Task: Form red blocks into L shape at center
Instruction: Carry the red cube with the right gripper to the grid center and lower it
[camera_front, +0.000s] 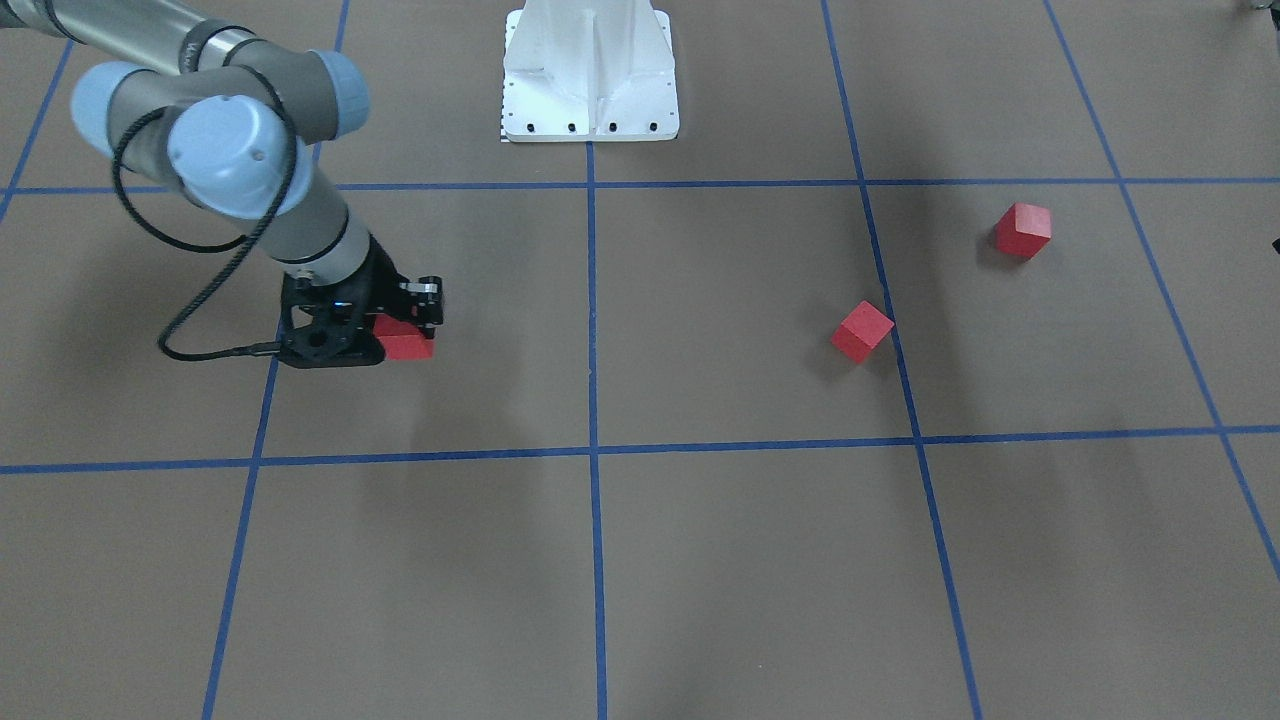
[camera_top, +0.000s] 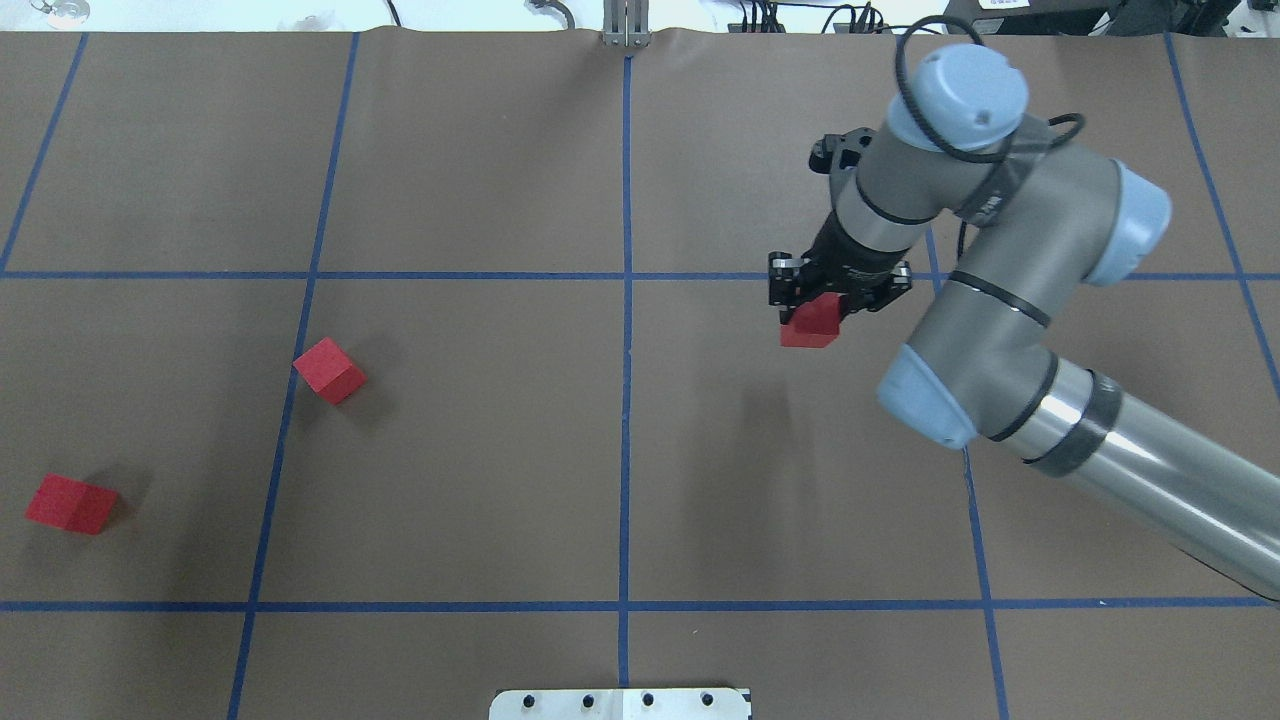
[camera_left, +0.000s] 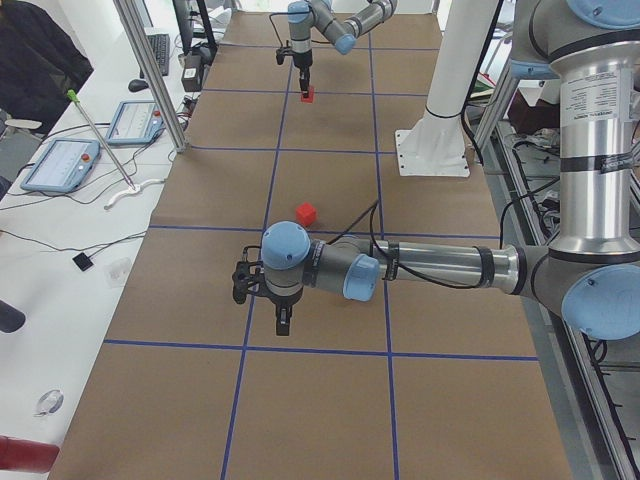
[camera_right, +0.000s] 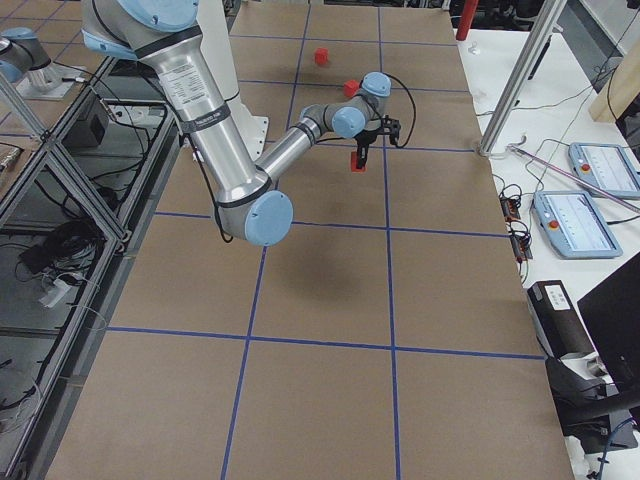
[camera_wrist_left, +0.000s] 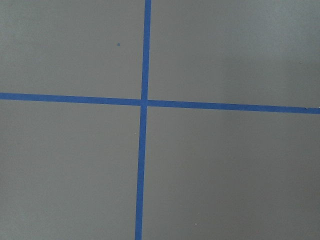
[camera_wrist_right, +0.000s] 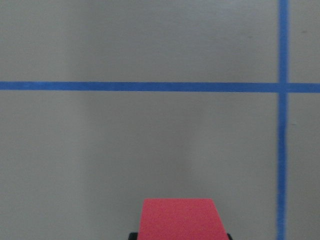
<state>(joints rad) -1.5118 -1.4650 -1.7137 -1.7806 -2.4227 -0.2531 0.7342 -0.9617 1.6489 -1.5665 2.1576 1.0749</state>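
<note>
Risk of slip: right gripper clamped on red block, seemingly gripped high only; could twist or drop before center. Left gripper state: cannot tell.

Three red blocks, two robot arms, one white base

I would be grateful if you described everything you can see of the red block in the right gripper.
The held red block is a small plain cube with matte red faces, crisp edges and no markings. The right gripper is shut on its upper part, so its lower part shows below the fingers, and it is held level. No shadow lies right beside it on the brown floor, so it seems to hang well clear. It is on the robot's right of the middle blue tape line.
</note>
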